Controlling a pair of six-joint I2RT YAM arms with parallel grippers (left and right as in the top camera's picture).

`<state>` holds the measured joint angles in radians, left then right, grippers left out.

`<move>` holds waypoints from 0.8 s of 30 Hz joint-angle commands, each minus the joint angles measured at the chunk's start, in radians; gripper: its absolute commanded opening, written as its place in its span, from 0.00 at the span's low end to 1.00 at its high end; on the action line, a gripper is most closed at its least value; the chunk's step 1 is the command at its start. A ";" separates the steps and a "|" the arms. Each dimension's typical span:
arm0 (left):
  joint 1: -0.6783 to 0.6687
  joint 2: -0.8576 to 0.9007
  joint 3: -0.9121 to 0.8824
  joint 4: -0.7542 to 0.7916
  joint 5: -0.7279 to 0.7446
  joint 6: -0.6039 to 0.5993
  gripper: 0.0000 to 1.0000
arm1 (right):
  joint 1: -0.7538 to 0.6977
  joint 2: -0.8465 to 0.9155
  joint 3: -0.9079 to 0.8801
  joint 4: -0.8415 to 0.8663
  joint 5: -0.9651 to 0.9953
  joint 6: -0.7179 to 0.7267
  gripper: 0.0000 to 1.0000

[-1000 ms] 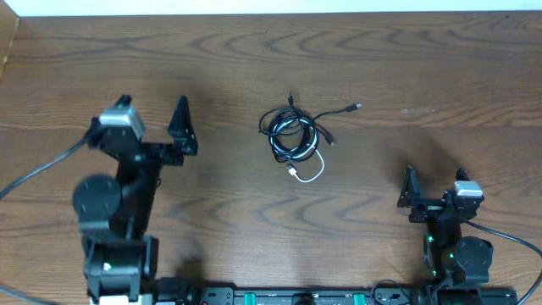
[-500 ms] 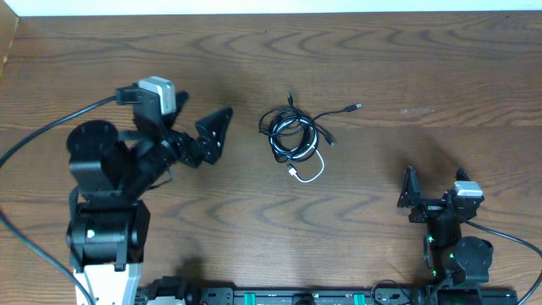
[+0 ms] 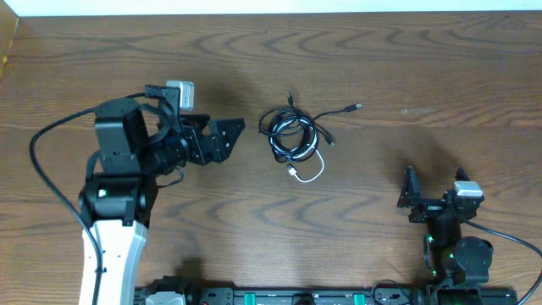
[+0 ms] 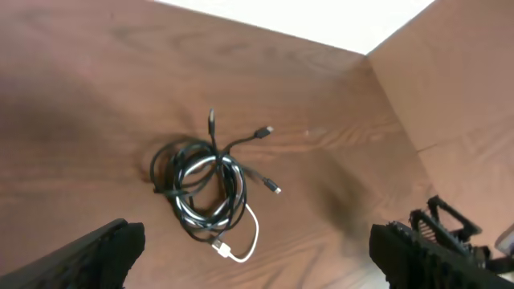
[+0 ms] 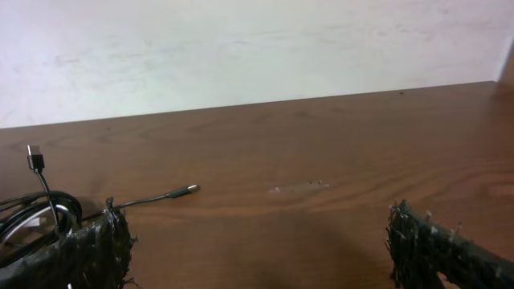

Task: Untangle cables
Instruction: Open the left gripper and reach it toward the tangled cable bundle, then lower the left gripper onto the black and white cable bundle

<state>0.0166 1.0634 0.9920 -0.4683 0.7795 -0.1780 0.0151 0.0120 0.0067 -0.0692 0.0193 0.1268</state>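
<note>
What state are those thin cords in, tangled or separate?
Tangled: the thin black and white cords lie coiled through one another in a single heap.

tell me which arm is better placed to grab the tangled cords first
Left. The open left gripper is close to the tangled bundle of thin black and white cables, facing it; the open right gripper is farther away, back near its base.

Matt wood-grain table (image 3: 440, 68), glossy cables (image 3: 292, 135)
</note>
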 commanded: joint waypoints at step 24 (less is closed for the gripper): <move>-0.409 0.350 0.013 0.059 -0.791 -0.705 0.91 | -0.007 -0.003 -0.001 -0.003 0.008 0.014 0.99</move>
<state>-0.3885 1.3567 0.9924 -0.4171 0.0425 -0.6601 0.0151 0.0120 0.0067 -0.0692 0.0193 0.1268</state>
